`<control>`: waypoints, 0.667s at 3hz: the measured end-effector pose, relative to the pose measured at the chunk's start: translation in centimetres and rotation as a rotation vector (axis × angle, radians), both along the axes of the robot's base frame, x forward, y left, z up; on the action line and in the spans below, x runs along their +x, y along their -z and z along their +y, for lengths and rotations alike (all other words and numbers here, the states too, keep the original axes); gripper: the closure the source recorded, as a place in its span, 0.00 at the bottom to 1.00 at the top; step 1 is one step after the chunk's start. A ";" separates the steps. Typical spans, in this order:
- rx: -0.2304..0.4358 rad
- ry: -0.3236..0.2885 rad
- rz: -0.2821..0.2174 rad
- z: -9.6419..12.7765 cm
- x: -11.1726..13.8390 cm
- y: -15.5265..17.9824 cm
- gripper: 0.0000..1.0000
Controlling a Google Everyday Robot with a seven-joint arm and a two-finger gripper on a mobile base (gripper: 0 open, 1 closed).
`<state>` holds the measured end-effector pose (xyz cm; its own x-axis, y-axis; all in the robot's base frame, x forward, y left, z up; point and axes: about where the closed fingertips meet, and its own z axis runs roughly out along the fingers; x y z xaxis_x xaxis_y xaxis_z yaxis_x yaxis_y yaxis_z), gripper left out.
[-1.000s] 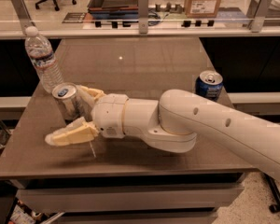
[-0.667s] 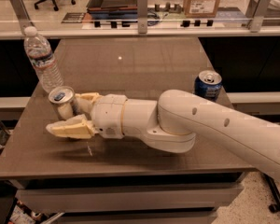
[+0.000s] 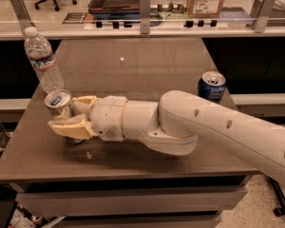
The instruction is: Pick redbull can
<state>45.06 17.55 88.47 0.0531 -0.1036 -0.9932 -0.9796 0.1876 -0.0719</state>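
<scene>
- Dragging low across the counter point(image 3: 147, 65) instead of rising could catch the can's base and twist it loose.
- The arm point(image 3: 218, 127) fills the lower right; its bulk lies near the dark blue can point(image 3: 212, 85) at centre right and could knock it.
- The water bottle point(image 3: 43, 63), upper left, stands just beside the grasp; a leftward swing would topple it.
- The tool point(image 3: 66, 115), centre left, looks pinched on the redbull can point(image 3: 58, 100), one finger on each side.
- The can leans in that grip, so it may slip.

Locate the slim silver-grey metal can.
Camera view, left side of the brown table: the slim silver-grey metal can is clamped in the gripper, in front of the clear plastic water bottle.
</scene>
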 end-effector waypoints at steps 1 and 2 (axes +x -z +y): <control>-0.001 -0.003 -0.002 0.2 -0.1 -0.1 1.00; 0.000 -0.009 -0.005 0.3 -0.1 -0.4 1.00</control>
<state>44.93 17.84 88.82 0.0592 -0.1029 -0.9929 -0.9809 0.1784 -0.0769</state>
